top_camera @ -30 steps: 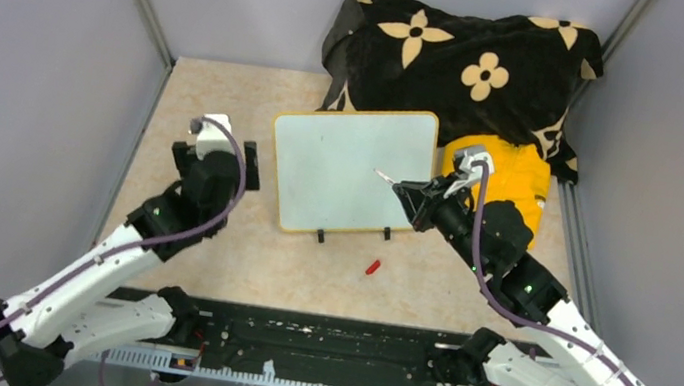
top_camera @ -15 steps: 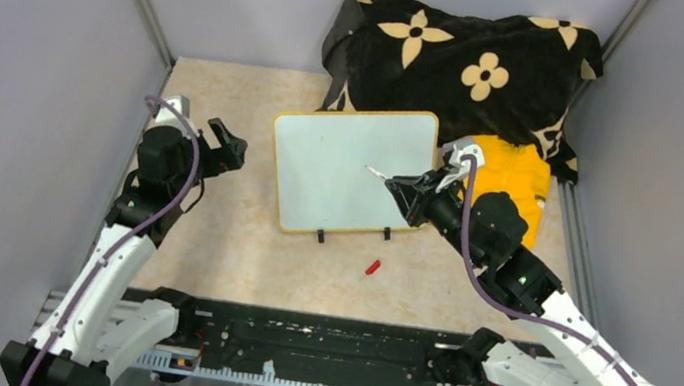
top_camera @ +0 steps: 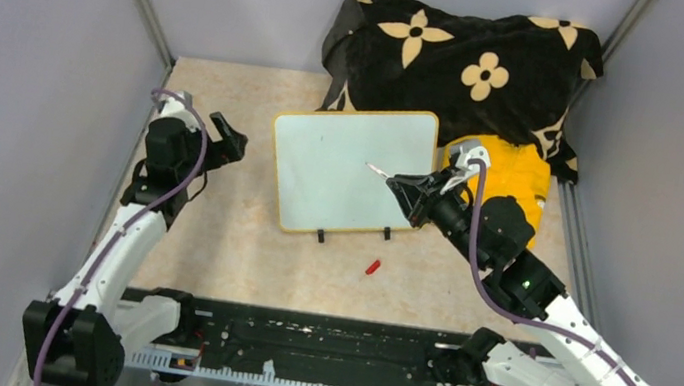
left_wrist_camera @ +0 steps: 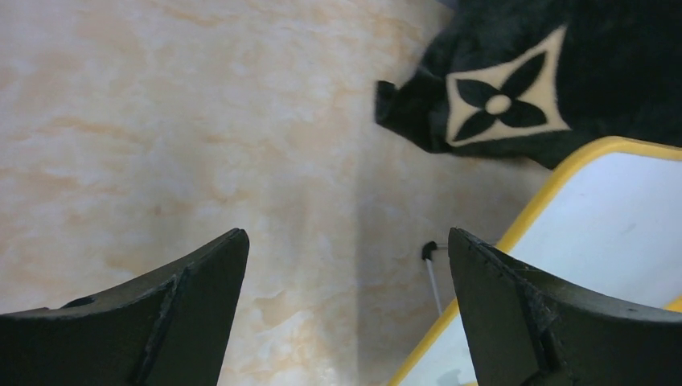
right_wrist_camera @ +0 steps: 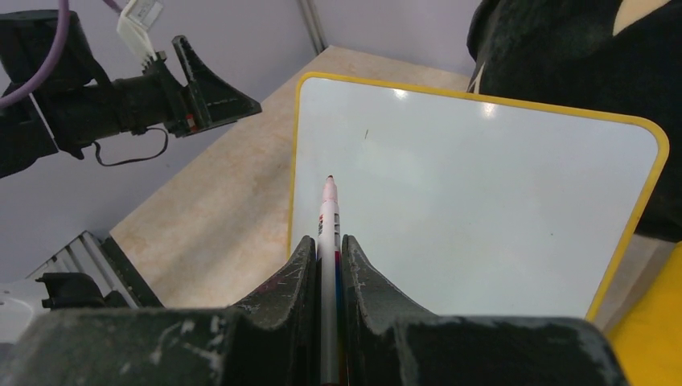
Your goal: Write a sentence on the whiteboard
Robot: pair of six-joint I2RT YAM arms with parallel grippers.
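The whiteboard [top_camera: 341, 168] with its yellow frame leans tilted on two black feet mid-table; it also shows in the right wrist view [right_wrist_camera: 482, 209] and the left wrist view [left_wrist_camera: 603, 217]. Its surface is blank apart from a tiny mark; no sentence shows. My right gripper [top_camera: 406, 188] is shut on a slim marker pen [right_wrist_camera: 327, 217], tip pointing at the board's middle, well off the surface as far as I can tell. My left gripper [top_camera: 225, 136] is open and empty, left of the board's top left corner, above the table.
A black cloth with tan flowers [top_camera: 458, 58] lies behind the board, with a yellow object [top_camera: 513, 172] to its right. A small red cap [top_camera: 372, 267] lies on the table in front of the board. Grey walls enclose the table.
My left arm has turned and come down a little and its gripper now points at the board's left edge. My right gripper has held the pen tip nearly still over the board.
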